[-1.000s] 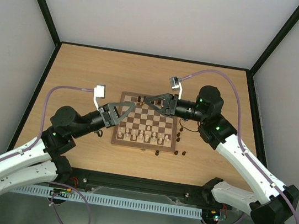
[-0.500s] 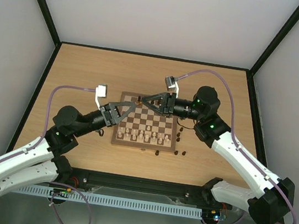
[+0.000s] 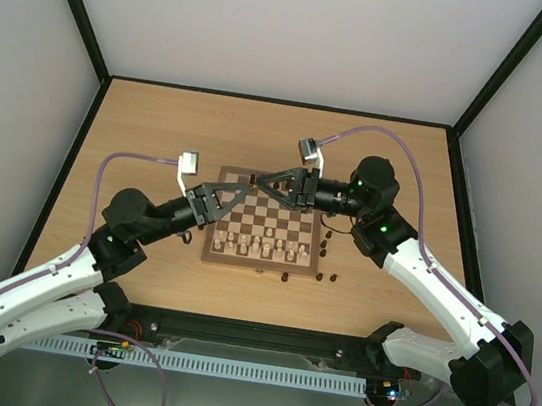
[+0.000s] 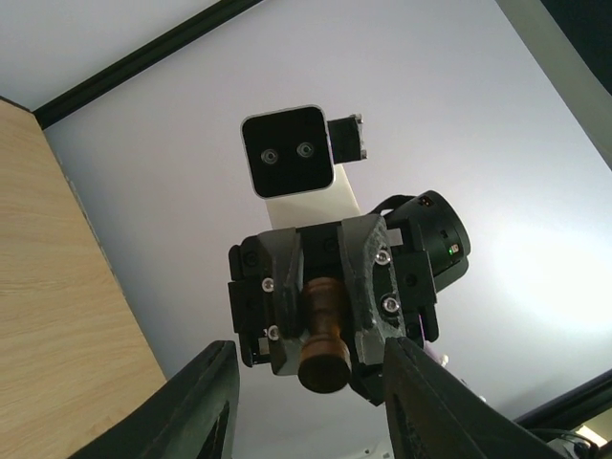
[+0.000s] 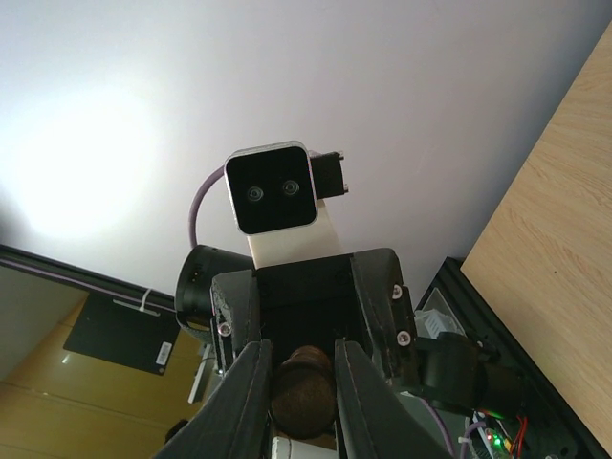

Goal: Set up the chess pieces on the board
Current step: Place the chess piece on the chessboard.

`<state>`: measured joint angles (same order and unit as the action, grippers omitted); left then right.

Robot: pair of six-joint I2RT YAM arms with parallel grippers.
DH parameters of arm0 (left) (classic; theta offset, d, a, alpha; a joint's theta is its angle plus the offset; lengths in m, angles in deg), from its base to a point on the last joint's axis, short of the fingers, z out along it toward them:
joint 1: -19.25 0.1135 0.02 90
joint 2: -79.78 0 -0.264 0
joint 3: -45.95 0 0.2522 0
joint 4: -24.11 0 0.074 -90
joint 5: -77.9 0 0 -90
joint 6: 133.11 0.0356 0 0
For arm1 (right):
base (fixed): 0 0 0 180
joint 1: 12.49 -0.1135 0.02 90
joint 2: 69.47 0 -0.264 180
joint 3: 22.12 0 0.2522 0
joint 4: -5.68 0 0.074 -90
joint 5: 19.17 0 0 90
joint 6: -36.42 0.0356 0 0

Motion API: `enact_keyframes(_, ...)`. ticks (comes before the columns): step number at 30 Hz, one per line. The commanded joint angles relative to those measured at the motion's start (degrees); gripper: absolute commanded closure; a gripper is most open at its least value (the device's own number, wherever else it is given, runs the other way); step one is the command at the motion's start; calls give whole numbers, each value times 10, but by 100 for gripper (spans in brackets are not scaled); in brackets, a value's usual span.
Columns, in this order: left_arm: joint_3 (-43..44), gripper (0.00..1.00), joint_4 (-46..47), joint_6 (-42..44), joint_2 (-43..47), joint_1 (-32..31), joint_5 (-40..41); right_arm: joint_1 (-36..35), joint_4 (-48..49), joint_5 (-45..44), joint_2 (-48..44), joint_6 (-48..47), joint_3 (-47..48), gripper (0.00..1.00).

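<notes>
Mid-handover, I'd say: the right gripper (image 5: 300, 359) pinches a dark piece (image 4: 322, 339) just ahead of the left gripper (image 3: 242, 190), whose spread jaws must next close squarely on it.

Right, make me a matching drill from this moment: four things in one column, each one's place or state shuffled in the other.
Things
1. right claw
2. left claw
3. pale chessmen
4. loose dark chessmen

Place or state
A. on the table off the board, near its near right corner
B. open, tip pointing at the other claw
C. shut on a dark chess piece
D. standing on the board's near rows

Pairs: 1-C, 2-B, 3-D, 4-A
</notes>
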<state>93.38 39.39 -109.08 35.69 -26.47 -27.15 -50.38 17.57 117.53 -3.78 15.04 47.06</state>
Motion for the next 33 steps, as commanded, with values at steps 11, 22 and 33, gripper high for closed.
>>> enact_keyframes(11,-3,63,37,1,-19,12,-16,1,22,24,5,-2,-10,93)
enact_keyframes(22,-3,80,29,1,-17,13,-17,2,21,21,8,-2,-12,93)
enact_keyframes(33,19,84,-44,17,-3,17,-4,2,6,14,11,-9,-9,81)
